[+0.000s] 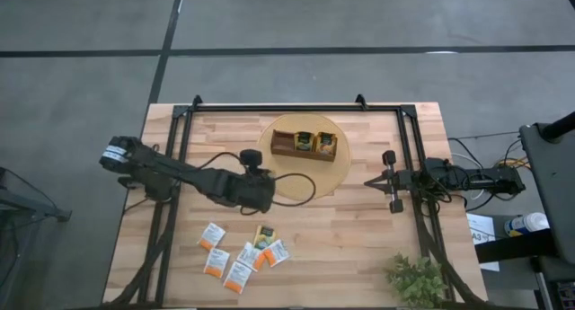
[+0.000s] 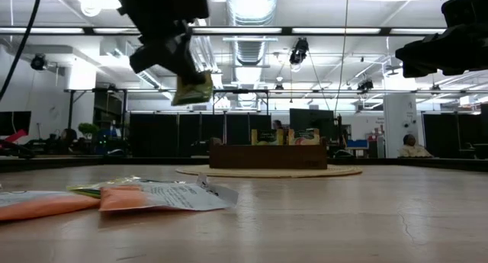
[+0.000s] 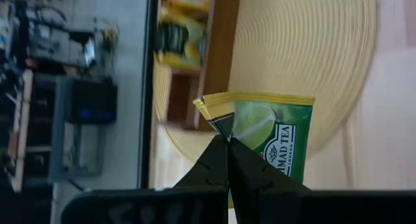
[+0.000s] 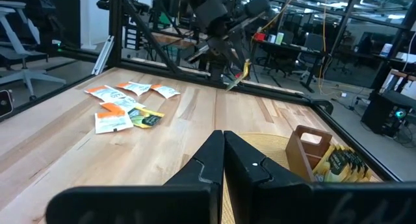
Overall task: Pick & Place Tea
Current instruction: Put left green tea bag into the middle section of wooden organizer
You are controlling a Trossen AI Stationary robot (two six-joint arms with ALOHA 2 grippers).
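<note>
- Pale wooden desk [image 1: 359,229] inside a dark frame, grey floor around it; low view shows a workshop hall with ceiling lights behind.
- Left gripper [image 1: 260,191] raised above mid-desk, just off the round woven mat [image 1: 334,180]; fingers pinched shut on one yellow-green tea packet [image 3: 270,130].
- Low view: that packet [image 2: 193,89] hangs tilted under the gripper, well clear of the surface.
- Left wrist view alone shows the label and a lime picture on it, mat beneath.
- Loose tea packets [image 1: 241,256], white-and-orange with one dark yellow-green, clustered near the desk's front edge, left of centre.
- Wooden tray [image 1: 304,145] sits on the mat toward the back edge; yellow-green packets stand in two compartments.
- Right gripper [image 1: 390,180] near the right edge, fingers closed, holding nothing.
- Small green plant [image 1: 415,279] at front right corner.
</note>
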